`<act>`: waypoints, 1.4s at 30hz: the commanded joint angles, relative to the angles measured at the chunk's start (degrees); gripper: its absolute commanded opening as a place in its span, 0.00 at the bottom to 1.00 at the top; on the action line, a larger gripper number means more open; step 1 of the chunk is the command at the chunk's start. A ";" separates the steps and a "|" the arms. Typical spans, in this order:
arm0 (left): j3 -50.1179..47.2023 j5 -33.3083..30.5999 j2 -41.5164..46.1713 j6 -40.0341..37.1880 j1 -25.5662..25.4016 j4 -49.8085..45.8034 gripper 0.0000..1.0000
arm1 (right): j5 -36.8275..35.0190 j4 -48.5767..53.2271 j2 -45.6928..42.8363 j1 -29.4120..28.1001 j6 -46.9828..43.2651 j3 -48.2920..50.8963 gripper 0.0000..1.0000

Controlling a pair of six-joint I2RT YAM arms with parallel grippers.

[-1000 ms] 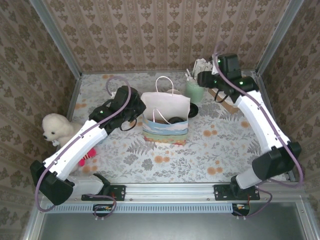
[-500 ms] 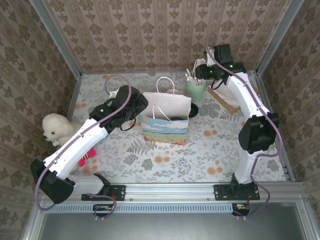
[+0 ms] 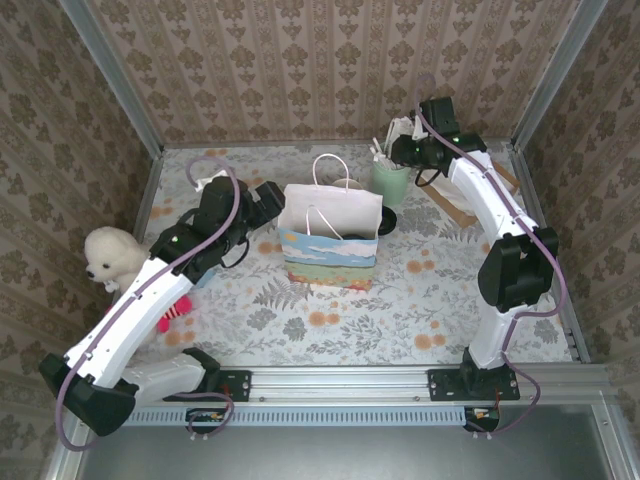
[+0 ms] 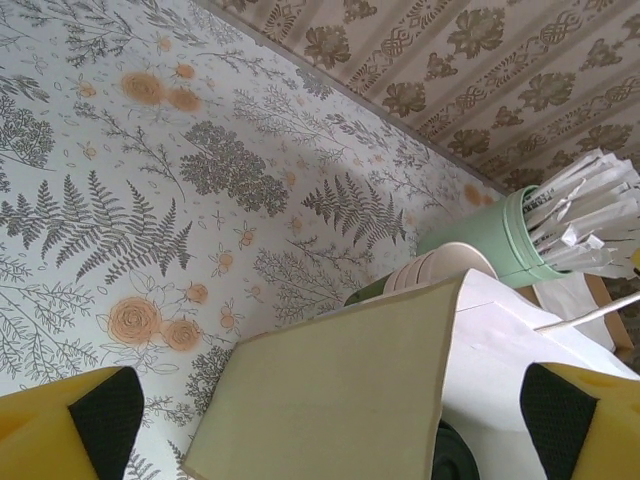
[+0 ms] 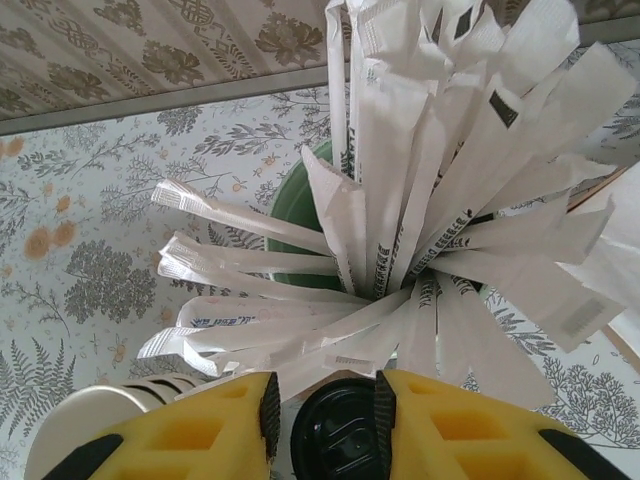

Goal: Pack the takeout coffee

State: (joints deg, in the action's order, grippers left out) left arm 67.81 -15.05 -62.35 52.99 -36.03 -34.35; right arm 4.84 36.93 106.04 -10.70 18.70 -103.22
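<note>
one paper bag (image 3: 330, 235), one plush dog (image 3: 110, 255), one stick holder (image 3: 390, 182), one cup stack (image 4: 432, 270)

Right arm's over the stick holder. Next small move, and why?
Probably ease the right pincer forward into the wrapped sticks and close on one. Its jaws stand part open with nothing between them, the sticks fan out just ahead from the pale-green holder, and the left pincer is open beside the bag, holding nothing.

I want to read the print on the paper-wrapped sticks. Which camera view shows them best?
The right wrist view: the paper-wrapped sticks fan out close up, and their printed lettering shows. The left wrist view has them at its right edge, standing in the pale-green holder. The top external view shows them small and far.
</note>
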 commanded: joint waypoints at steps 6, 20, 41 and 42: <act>-2.33 0.33 2.31 -2.53 1.23 3.44 1.00 | -6.06 -1.64 1.25 -0.71 2.01 0.32 0.35; -2.46 1.49 1.80 -2.22 1.65 3.54 1.00 | -5.98 -0.04 5.12 -0.69 0.24 -1.82 0.32; -2.03 6.26 -0.32 -3.46 4.12 3.85 1.00 | -10.55 -1.29 -2.84 -1.43 -6.63 2.61 0.02; -2.07 6.26 -0.24 -3.68 4.21 3.85 1.00 | -10.64 -1.18 -3.11 -1.36 -6.89 2.77 0.00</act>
State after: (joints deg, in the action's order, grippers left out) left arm 65.93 -10.07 -62.63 51.09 -32.34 -31.20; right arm -3.97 36.10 106.32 -11.68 14.02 -101.14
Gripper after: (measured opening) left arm 0.997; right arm 0.053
